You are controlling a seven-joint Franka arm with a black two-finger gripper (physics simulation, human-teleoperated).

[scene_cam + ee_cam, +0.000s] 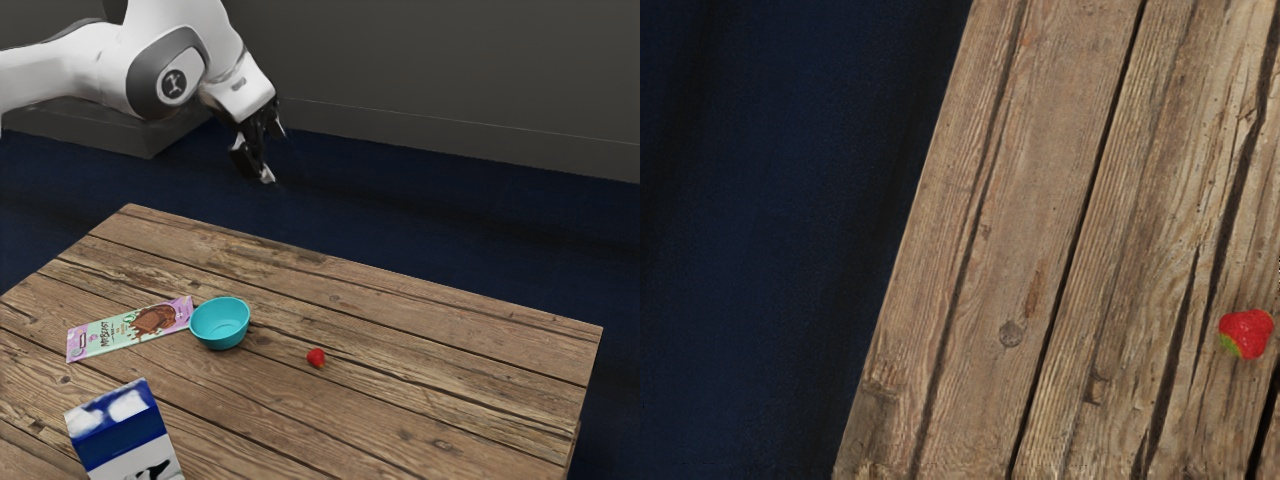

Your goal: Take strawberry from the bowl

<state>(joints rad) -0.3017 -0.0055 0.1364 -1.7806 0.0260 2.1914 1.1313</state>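
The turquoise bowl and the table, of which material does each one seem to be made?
The turquoise bowl looks like plastic, smooth and evenly coloured, without visible grain; glazed ceramic is also possible. The table looks like rough, probably unpainted wood: grain, knots and dark cracks show.

The bowl [220,338] is set on the bench [470,400]. At its exterior view's right, and slightly nearer the camera, the strawberry [316,357] is placed on the bench, apart from the bowl. At the bowl's exterior view's left, the chocolate bar [130,328] is laid flat, with one end pointed toward the bowl and just beside it; whether they are touching cannot be told. Before the bowl, toward the exterior view's left, the carton [118,425] is placed. Behind the bowl, past the bench's far edge, the floor [400,215] is seen.
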